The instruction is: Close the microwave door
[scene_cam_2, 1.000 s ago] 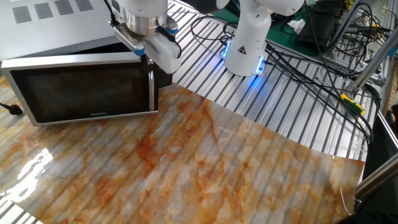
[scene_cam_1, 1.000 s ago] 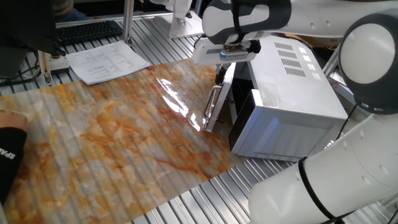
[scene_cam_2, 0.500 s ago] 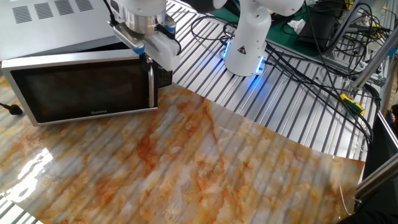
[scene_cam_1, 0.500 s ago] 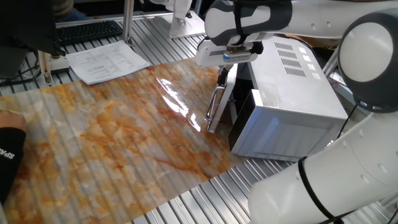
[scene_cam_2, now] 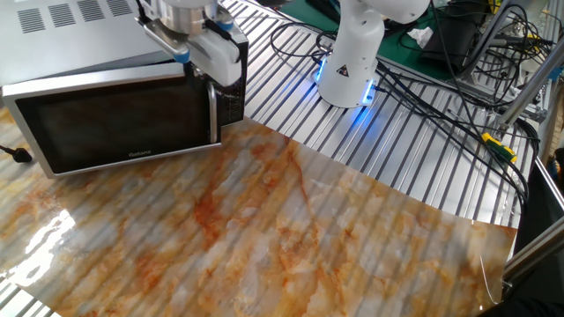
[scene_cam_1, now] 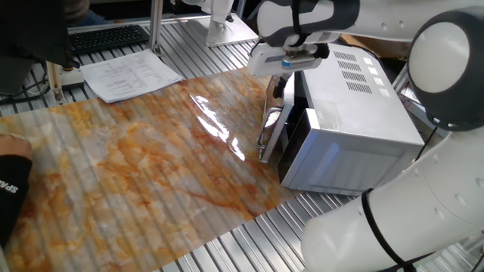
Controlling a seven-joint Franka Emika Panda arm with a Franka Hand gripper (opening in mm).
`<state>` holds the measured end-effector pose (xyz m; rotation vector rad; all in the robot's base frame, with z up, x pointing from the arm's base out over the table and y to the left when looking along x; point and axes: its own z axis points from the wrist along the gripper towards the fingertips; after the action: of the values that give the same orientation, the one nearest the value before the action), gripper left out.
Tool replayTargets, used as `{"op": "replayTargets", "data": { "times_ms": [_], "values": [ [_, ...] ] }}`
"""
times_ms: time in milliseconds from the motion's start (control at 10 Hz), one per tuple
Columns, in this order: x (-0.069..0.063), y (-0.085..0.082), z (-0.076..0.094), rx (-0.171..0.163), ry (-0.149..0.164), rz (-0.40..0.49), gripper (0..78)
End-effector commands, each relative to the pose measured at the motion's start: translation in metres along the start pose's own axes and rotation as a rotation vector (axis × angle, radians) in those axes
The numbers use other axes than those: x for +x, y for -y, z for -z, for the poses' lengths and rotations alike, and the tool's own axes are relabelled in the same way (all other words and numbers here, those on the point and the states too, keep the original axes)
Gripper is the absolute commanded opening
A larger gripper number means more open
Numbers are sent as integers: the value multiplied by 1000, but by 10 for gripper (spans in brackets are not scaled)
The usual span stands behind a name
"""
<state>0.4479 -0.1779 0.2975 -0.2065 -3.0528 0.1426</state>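
The silver microwave (scene_cam_1: pixel 355 113) stands at the right of the table; in the other fixed view its vented top (scene_cam_2: pixel 70 26) is at the upper left. The microwave door (scene_cam_2: pixel 115 123), with dark glass and a vertical silver handle (scene_cam_2: pixel 212 113), stands slightly ajar. In one fixed view the door shows edge-on (scene_cam_1: pixel 280 128), with a narrow dark gap behind it. My gripper (scene_cam_1: pixel 280 85) sits at the door's top edge near the handle side and against its outer face; it also shows in the other view (scene_cam_2: pixel 198 81). Its fingers are mostly hidden.
An orange marbled mat (scene_cam_1: pixel 136 166) covers the table in front of the microwave. Papers (scene_cam_1: pixel 128 75) and a keyboard (scene_cam_1: pixel 106 36) lie at the far left. The robot base (scene_cam_2: pixel 351 62) and several cables (scene_cam_2: pixel 441 79) are behind the mat. A dark sleeve (scene_cam_1: pixel 11 189) is at the left edge.
The door has swung closer to the microwave body and the gap has narrowed. My gripper has moved with the door's top edge toward the microwave.
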Motion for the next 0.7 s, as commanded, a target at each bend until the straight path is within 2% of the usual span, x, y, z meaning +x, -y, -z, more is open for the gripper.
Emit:
{"op": "replayTargets", "data": {
  "times_ms": [100, 300, 700],
  "values": [
    [4, 9, -2, 5, 1, 17, 0],
    [8, 18, -4, 5, 3, 32, 0],
    [16, 21, -5, 8, 4, 34, 0]
  ]
}}
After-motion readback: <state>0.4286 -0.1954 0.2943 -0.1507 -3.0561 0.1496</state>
